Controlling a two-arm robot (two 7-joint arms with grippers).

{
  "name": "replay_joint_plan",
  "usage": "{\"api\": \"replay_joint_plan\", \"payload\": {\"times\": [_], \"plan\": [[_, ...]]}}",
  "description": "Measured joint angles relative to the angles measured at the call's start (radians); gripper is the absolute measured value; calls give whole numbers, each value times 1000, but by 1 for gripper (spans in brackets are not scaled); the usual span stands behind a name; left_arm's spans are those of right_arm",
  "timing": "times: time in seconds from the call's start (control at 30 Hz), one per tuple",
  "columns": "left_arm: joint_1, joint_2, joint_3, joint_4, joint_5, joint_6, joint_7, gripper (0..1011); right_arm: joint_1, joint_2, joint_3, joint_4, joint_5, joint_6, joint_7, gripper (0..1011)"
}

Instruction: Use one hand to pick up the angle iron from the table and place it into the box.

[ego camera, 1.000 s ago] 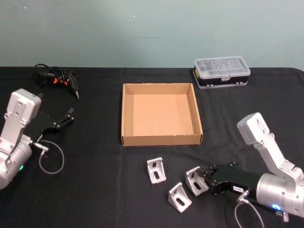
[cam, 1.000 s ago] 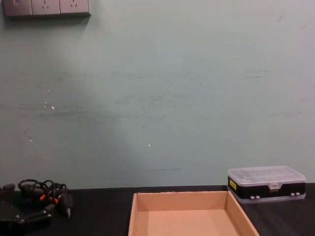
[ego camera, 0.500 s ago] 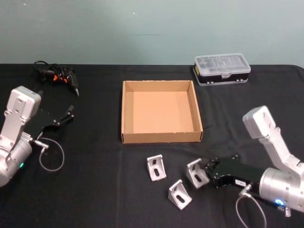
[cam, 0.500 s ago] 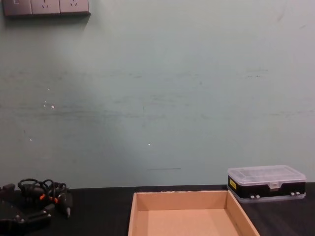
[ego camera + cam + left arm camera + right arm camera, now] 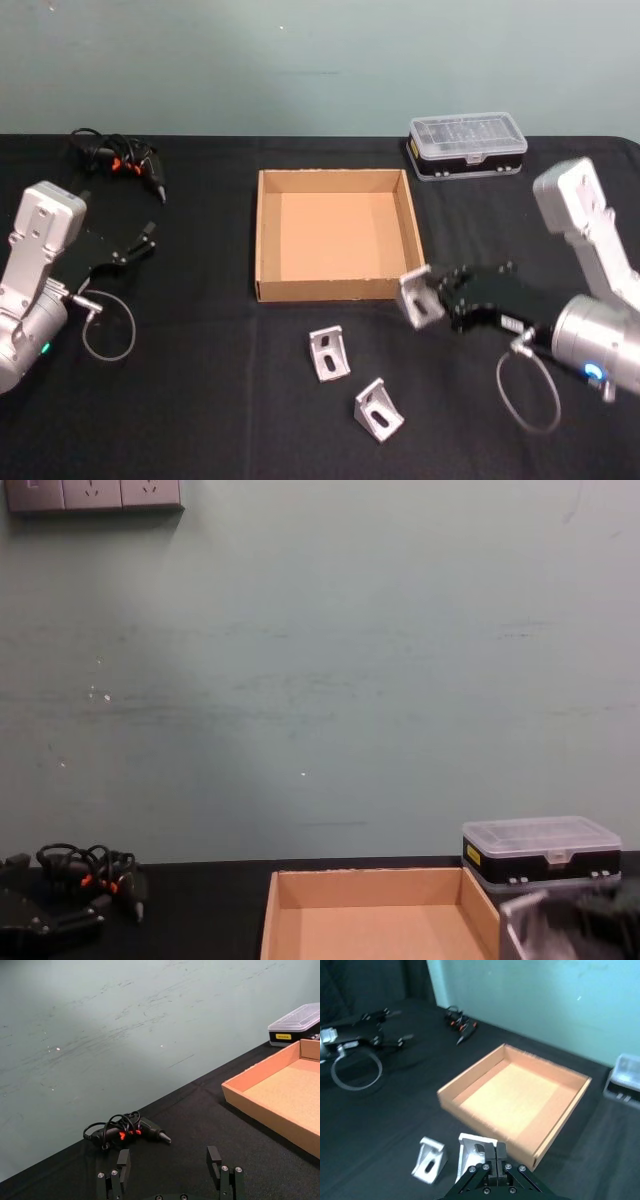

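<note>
My right gripper is shut on a silver angle iron and holds it above the table, just off the near right corner of the tan cardboard box. In the right wrist view the angle iron sits in the shut jaws, near the box. In the chest view the lifted angle iron appears at the lower right beside the box. Two more angle irons lie on the black table in front of the box. My left gripper is open, parked at the left.
A clear-lidded black plastic case stands at the back right. A bundle of black cables with orange marks lies at the back left. The box is empty inside.
My right gripper has lifted one angle iron off the table and carried it up and toward the box's near right corner. The left arm has stayed put.
</note>
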Motion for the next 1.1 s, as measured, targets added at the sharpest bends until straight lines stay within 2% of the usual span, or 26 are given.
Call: {"api": "replay_joint_plan", "payload": {"times": [0.1,0.3,0.5,0.63,0.7,0.93,1.1], "plan": [[0,0,0,0,0,0,0,1000,29,-14,-2,13,-15,0,-7,9],[0,0,0,0,0,0,0,1000,128,-67,-30,89,-59,4,-11,9],[0,0,0,0,0,0,0,1000,244,-142,-70,218,-111,9,-6,9],[0,0,0,0,0,0,0,1000,290,-174,-86,280,-134,7,-2,9],[0,0,0,0,0,0,0,1000,330,-202,-106,343,-159,3,4,9],[0,0,0,0,0,0,0,1000,399,-247,-149,466,-216,1,24,9],[0,0,0,0,0,0,0,1000,429,-272,-168,535,-246,-10,34,9]]}}
